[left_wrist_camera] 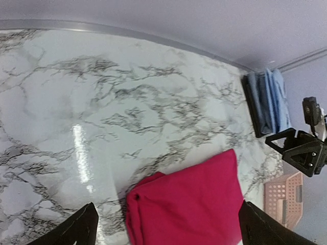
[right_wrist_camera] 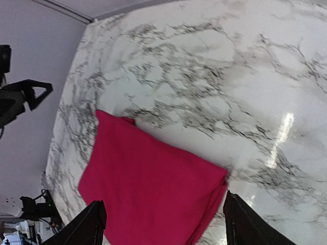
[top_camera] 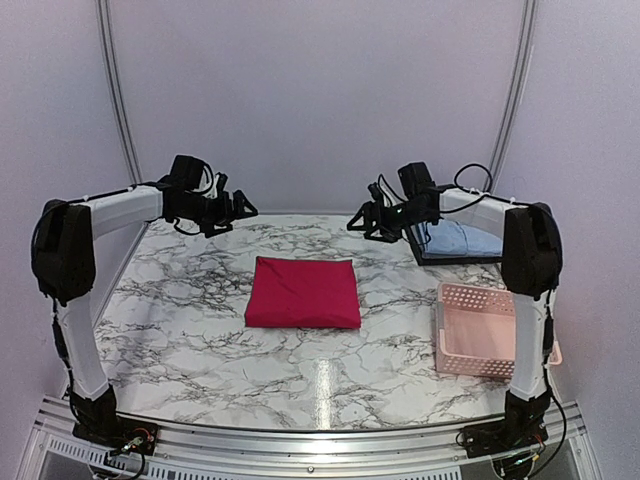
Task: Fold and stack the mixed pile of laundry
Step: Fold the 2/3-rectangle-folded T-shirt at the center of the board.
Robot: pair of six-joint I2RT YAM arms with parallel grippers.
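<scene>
The magenta-red plain cloth garment (top_camera: 303,292) lies folded into a flat rectangle at the middle of the white, grey-veined marble-patterned table (top_camera: 180,330), apart from both containers. The light blue cloth shirt (top_camera: 462,240) lies folded inside the flat dark rectangular tray (top_camera: 440,259) at the far right of the table, partly hidden behind the right arm. Nearer on that side stands the pink plastic lattice basket (top_camera: 470,297), showing only its own perforated walls and floor where the arm does not cover it. The left gripper (top_camera: 235,212) hangs in the air above the far left of the table, and the right gripper (top_camera: 362,228) hangs just beside the tray. In both wrist views the jaws stand wide apart, holding nothing, with the red garment below them.
</scene>
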